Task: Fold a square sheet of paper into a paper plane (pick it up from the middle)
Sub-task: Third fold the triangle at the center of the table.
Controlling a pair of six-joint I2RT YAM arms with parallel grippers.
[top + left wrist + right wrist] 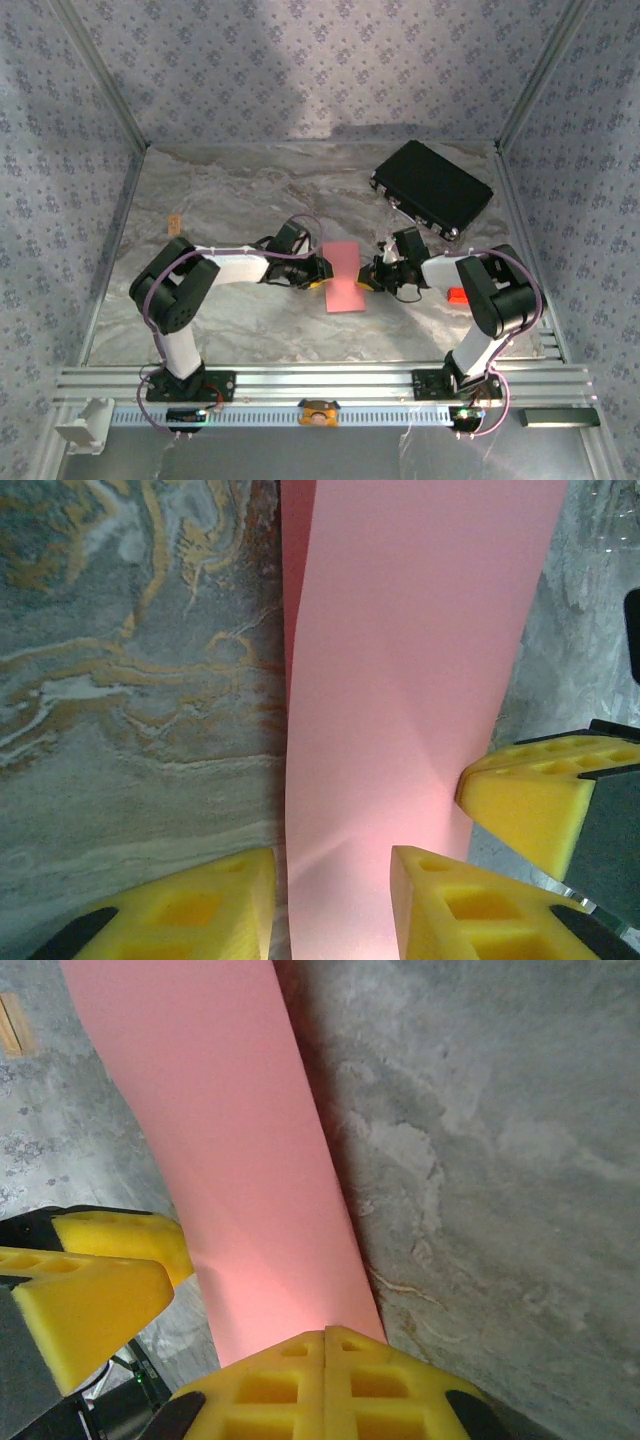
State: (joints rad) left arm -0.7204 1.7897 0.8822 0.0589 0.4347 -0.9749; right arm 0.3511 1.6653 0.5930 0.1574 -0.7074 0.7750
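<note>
1. The right gripper (325, 1345) is working just beyond the arm bases. Its yellow fingers are pressing together, and the right edge of the square sheet of paper (344, 272) is running into their seam. It is judged to be clamping the sheet.
2. The left gripper (332, 880) is facing it from the left. Its fingers are standing apart, with the left side of the sheet lying in the gap between them and nothing pinched yet.
3. Step in hand (judgement): the arms are working an early lengthwise fold. The right gripper is holding the sheet in place while the left one is lining up on the opposite side.
4. Next move (judgement): the left fingers are needing to close squarely on the edge without dragging it, so that the layers are not sliding out of line.
5. The sheet is sitting at the middle of the table (230, 190), between the two grippers.
6. The sheet is showing as a plain salmon-pink rectangle, longer near to far than across. It is bowing slightly and casting a shadow on its right side. A darker strip is showing along its left edge, suggesting a second layer beneath.
7. At the far right, a black case (432, 190) is lying well apart from the sheet.
</note>
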